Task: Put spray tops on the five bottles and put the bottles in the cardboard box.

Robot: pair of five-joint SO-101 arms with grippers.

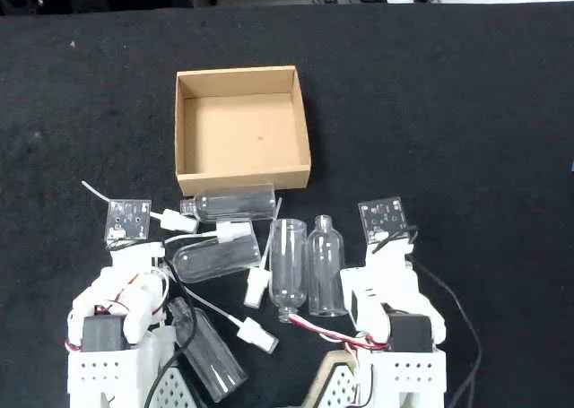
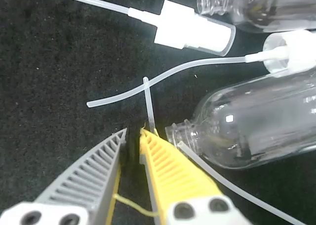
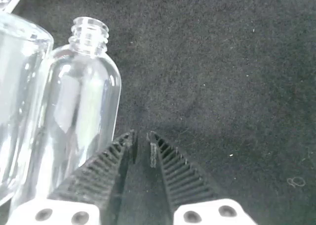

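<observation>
Out over the black cloth, the cardboard box stands open and upright on the far side, with plain brown walls. All five bottles lie outside it, clear right through. The first bottle lies on its side just in front of the box's near wall. Its neck points at the first spray top, whose thin tube trails off past the left arm.

The second spray top lies loose between that bottle and the second bottle, which is also on its side with its threaded neck bare.

The left gripper sits low over the cloth, its grey and yellow fingers drawn together to a sliver with nothing seen between them. The second bottle's neck is just beside the yellow finger. A thin tube runs up to that fingertip, and I cannot tell whether it touches.

In the middle, the third bottle and fourth bottle lie side by side, touching, with necks pointing opposite ways — the third's toward the arms, the fourth's toward the box. The third spray top lies just beside the third bottle. The fourth spray top lies nearer the arms, with the fifth bottle lying diagonally against the left arm's base.

The right gripper has its black fingers pinched almost closed on nothing, just beside the fourth bottle's uncapped shoulder. As for writing, there is a tiny pale mark on the cloth, too small to read
</observation>
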